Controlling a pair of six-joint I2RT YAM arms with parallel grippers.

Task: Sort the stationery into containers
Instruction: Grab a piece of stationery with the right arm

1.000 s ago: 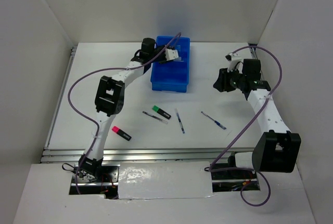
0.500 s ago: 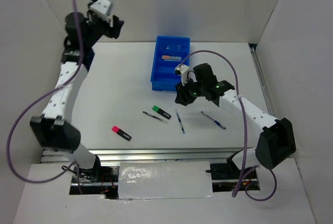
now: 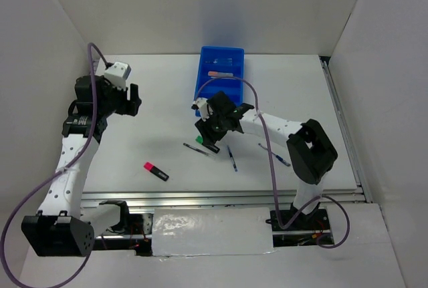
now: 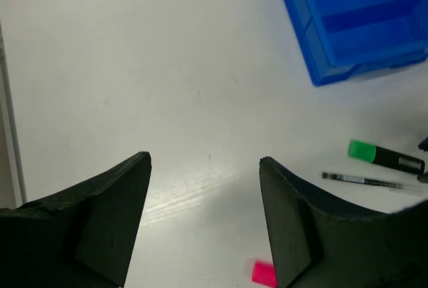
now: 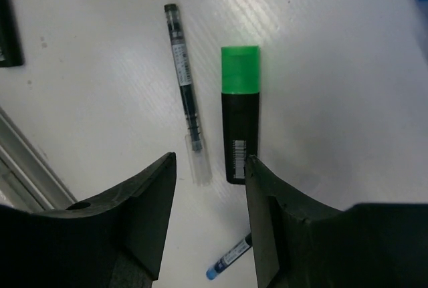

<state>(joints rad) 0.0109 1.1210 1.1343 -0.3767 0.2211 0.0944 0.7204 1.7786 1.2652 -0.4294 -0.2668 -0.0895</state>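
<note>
Right wrist view shows my right gripper [image 5: 208, 168] now swung in above the green highlighter [image 5: 241, 121], jaws half open, empty; it lies beside a dark pen [image 5: 184, 87]. My left gripper [image 4: 204, 168], wide open, has backed off the blue tray [image 3: 200, 74], so a pick comes next.

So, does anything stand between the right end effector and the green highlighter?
Nothing visible stands between them. The right end effector hangs open over the green highlighter. A dark pen lies close beside the highlighter, not touching it, and might get caught in the same grip.
</note>
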